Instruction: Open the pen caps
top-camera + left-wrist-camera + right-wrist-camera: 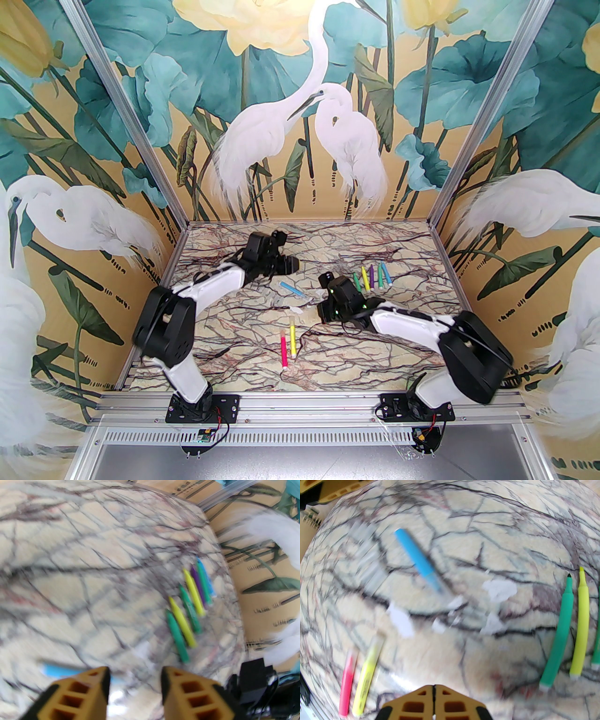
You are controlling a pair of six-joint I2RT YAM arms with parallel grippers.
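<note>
Though blurred, probably light, slick, thin-walled: pen caps point(376, 644) on yellow pen point(363, 684) and pink pen point(346, 686), front-centre. Pinch cap crosswise, brace barrel. Left gripper point(134, 691) half-parted, empty; right gripper point(434, 691) pressed closed, empty.

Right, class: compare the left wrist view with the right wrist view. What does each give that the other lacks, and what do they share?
Left wrist view: a purple pen in the row of pens, and the left gripper, open. Right wrist view: a pink pen beside a yellow pen, and the right gripper, shut. Shared: the loose blue pen on the marble table.
</note>
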